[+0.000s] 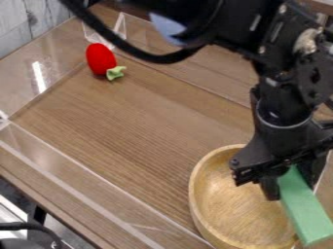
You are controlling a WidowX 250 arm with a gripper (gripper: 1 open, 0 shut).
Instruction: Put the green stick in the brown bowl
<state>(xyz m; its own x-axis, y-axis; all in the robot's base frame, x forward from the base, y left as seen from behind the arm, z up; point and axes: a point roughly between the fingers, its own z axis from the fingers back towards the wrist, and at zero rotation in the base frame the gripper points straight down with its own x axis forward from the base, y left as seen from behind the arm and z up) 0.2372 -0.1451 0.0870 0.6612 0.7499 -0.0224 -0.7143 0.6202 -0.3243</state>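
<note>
The green stick (309, 208), a flat mint-green block, hangs tilted over the right side of the brown bowl (228, 208), its lower end past the bowl's right rim near the frame edge. My gripper (283, 178) is shut on the stick's upper end, with the black arm rising above it. The bowl is light tan wood with a thick rim and sits at the lower right of the table.
A small red toy with a green stem (101, 60) lies at the far left of the wooden table (143, 117). Clear plastic walls (53, 160) enclose the table on the left and front.
</note>
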